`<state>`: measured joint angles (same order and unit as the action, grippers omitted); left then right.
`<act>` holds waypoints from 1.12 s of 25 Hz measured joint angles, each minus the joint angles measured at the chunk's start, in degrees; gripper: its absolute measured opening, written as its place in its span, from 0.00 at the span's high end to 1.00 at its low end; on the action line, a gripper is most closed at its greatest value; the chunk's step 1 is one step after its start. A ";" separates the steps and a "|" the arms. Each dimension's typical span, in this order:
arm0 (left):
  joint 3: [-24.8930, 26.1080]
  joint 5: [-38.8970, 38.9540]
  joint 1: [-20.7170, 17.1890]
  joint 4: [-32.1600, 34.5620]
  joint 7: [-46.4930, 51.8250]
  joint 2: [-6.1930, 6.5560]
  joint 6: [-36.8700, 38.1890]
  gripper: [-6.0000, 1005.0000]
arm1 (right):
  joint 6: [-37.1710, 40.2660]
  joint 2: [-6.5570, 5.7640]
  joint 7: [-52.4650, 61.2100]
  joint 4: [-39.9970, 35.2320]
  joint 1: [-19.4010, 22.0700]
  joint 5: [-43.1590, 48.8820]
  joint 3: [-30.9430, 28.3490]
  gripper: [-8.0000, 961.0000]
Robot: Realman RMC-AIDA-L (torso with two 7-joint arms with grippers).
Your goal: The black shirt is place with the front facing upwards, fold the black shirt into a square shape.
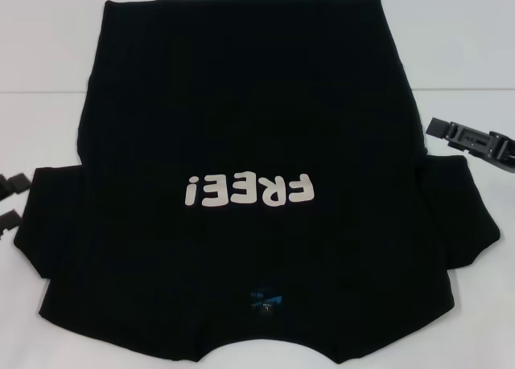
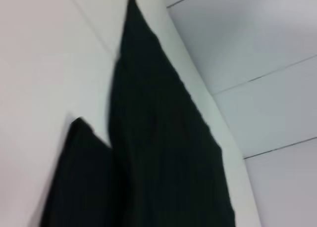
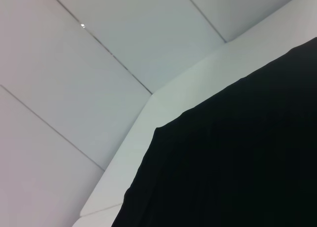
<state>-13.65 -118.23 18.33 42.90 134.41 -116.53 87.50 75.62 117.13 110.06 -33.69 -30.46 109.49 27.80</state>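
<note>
The black shirt (image 1: 241, 128) lies spread flat on the white table (image 1: 48, 63), front up. Its white "FREE!" lettering (image 1: 248, 190) reads upside down from my head, and the collar with the small blue neck label (image 1: 265, 298) is at the near edge. Both short sleeves stick out sideways. My left gripper (image 1: 11, 200) sits at the far left, just beside the left sleeve, open and holding nothing. My right gripper (image 1: 471, 138) hovers beside the shirt's right edge, above the right sleeve. The shirt (image 2: 158, 153) fills much of the left wrist view, and the shirt (image 3: 237, 158) also shows in the right wrist view.
The table's edge (image 3: 163, 93) and the panelled wall (image 3: 74, 64) beyond it show in the right wrist view. Bare white tabletop lies to the left and right of the shirt's body.
</note>
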 joint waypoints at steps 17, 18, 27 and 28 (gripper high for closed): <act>-1.49 -6.48 0.67 -3.87 -1.67 0.04 -8.93 0.13 | -0.96 0.03 0.13 0.47 -2.32 -0.07 -0.23 0.08; -1.32 -6.48 0.69 -4.19 -1.37 0.05 -9.40 0.13 | -0.96 0.03 0.13 0.47 -2.32 -0.07 -0.23 0.08; -0.95 -6.19 0.65 -6.50 -0.72 0.33 -11.62 0.13 | -0.61 0.03 0.28 0.49 -1.92 -0.12 -0.29 0.08; -0.95 -6.25 0.66 -6.60 -0.63 0.33 -11.79 0.13 | -0.60 0.03 0.30 0.49 -1.88 -0.12 -0.29 0.08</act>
<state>-14.60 -124.48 18.99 36.30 133.78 -116.20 75.71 75.02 117.16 110.36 -33.20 -32.34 109.37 27.51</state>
